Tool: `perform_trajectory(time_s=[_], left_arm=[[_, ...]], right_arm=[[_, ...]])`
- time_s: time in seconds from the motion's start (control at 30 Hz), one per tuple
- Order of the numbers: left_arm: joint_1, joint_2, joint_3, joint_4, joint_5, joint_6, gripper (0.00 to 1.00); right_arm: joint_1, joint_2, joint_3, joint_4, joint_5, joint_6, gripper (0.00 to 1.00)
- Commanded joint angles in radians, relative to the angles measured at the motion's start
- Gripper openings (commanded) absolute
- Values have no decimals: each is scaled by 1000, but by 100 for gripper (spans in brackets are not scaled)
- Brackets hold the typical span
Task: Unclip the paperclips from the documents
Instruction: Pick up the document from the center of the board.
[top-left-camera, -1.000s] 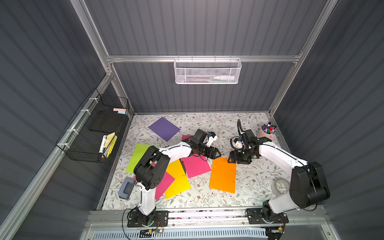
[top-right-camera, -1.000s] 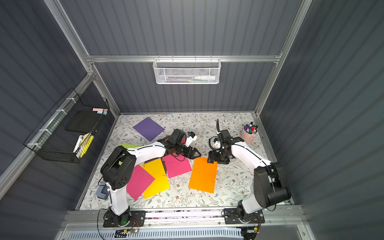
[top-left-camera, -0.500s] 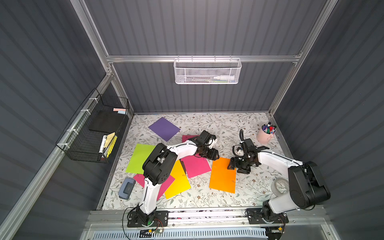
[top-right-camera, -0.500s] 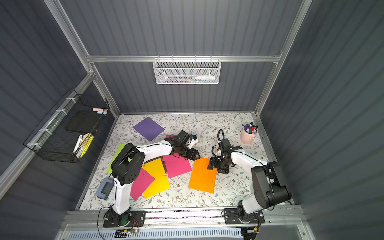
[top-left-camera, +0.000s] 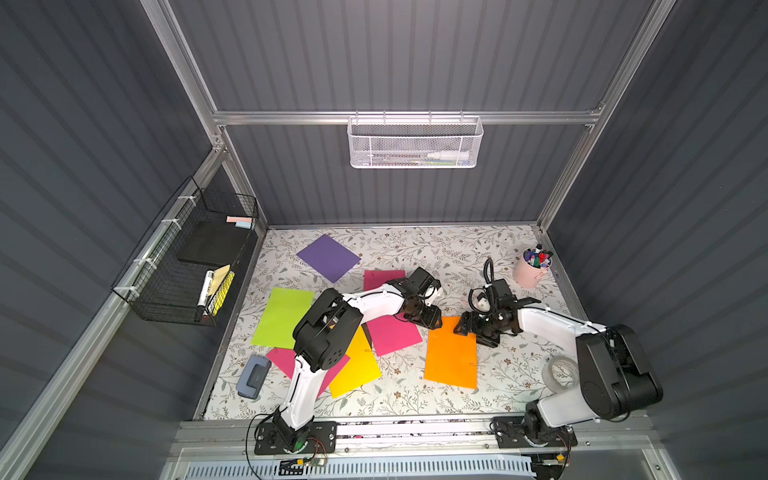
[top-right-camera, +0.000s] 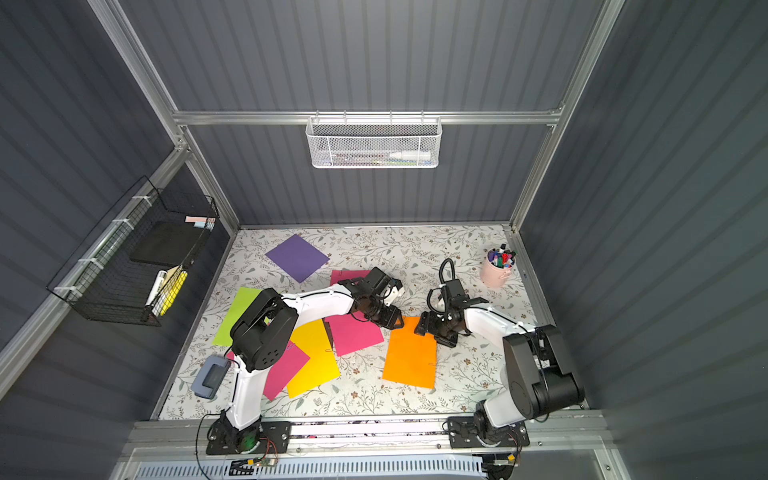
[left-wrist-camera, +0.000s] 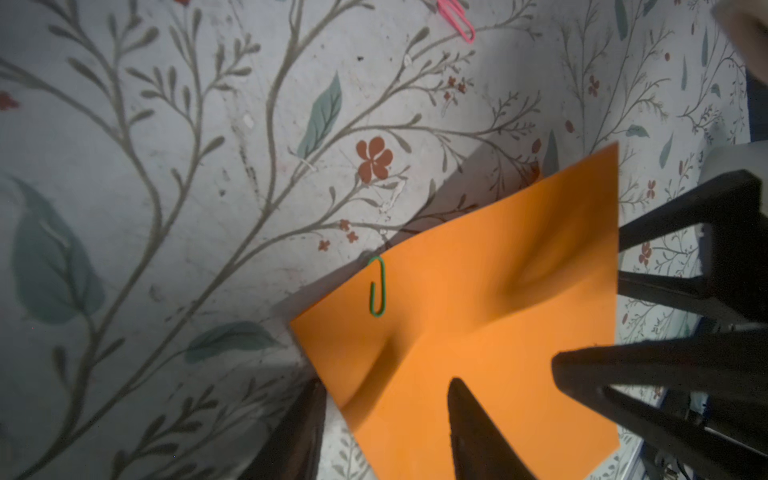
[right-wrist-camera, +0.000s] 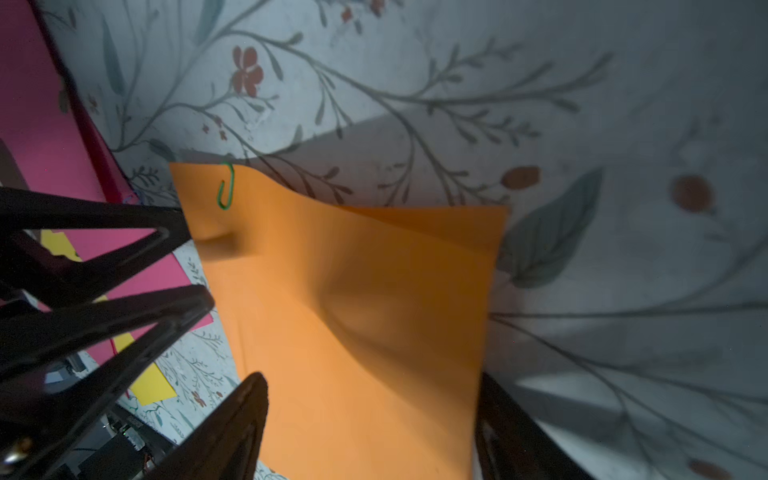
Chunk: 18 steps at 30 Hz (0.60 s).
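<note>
Orange paper sheet (left-wrist-camera: 478, 291), buckled; green bent-wire paperclip (left-wrist-camera: 378, 286) on edge

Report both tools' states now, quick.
Left tool: open, jaws apart at the edge of the orange sheet, nothing clamped.
Right tool: open over the same sheet, holding nothing.

Floral table (top-left-camera: 415, 249) bears coloured documents (top-left-camera: 451, 357), tape (top-left-camera: 561, 372), cup (top-left-camera: 527, 274).

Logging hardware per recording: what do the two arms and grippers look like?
Both arms, left arm and right arm, have white link shells with bulky black joint housings, on black base plates. The left gripper and right gripper are black, with hollow triangular-frame fingers tapering to points. A black cable loops above the right wrist.
</note>
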Motion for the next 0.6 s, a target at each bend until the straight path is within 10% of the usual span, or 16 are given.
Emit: perform_trajectory(time_s=[0.0,0.23,0.57], left_arm=[[-10,25,-21,-31,7,2,45],[-10,34,-82,-7,17,1,42],[-10,23,-91,16,59,-7,43]], right_arm=[[1,73,-57,62,-18,18,79],[4,97,-77,148,-89,20,75],[2,96,-82,217,-183,-8,30]])
